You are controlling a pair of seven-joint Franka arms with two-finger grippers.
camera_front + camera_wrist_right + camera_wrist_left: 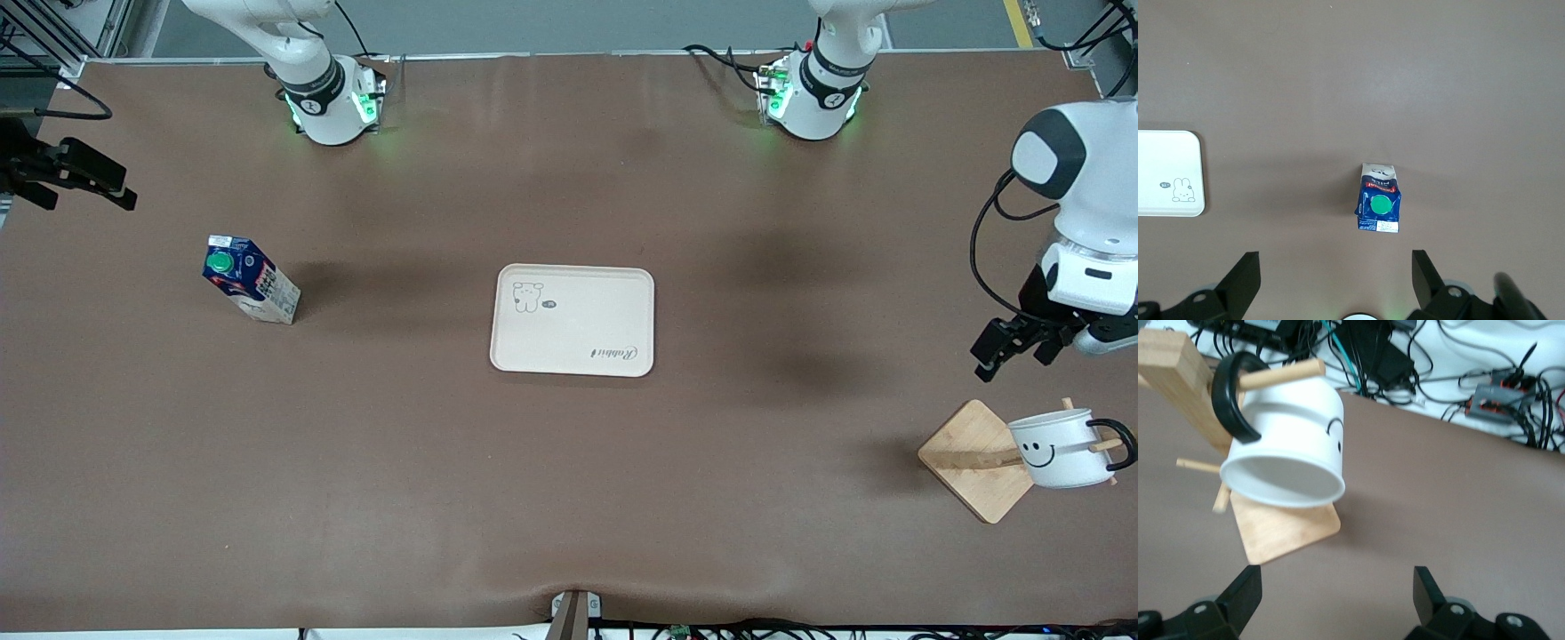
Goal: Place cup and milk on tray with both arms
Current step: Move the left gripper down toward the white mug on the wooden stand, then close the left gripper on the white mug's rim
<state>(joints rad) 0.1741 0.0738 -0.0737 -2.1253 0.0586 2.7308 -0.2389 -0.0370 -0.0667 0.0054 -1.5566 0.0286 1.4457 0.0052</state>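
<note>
Tray (pixel 573 333) reads "Rabbit"; cup (pixel 1058 449) bears smiley.

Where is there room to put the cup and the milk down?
The tray has nothing on it, so its whole flat middle is free. Bare table lies between the milk and the tray, and between the tray and the bamboo rack. It is crowded only at the rack, where the cup hangs on pegs under the left gripper.

A matt brown table covering (pixel 569 498) carries a smooth cream-beige rectangular tray (pixel 578 342), a printed dark-blue paper milk carton (pixel 253 283) with a glossy green cap, a pale bamboo wood rack (pixel 969 462), and a glossy white smiley-face cup (pixel 1058 449).
</note>
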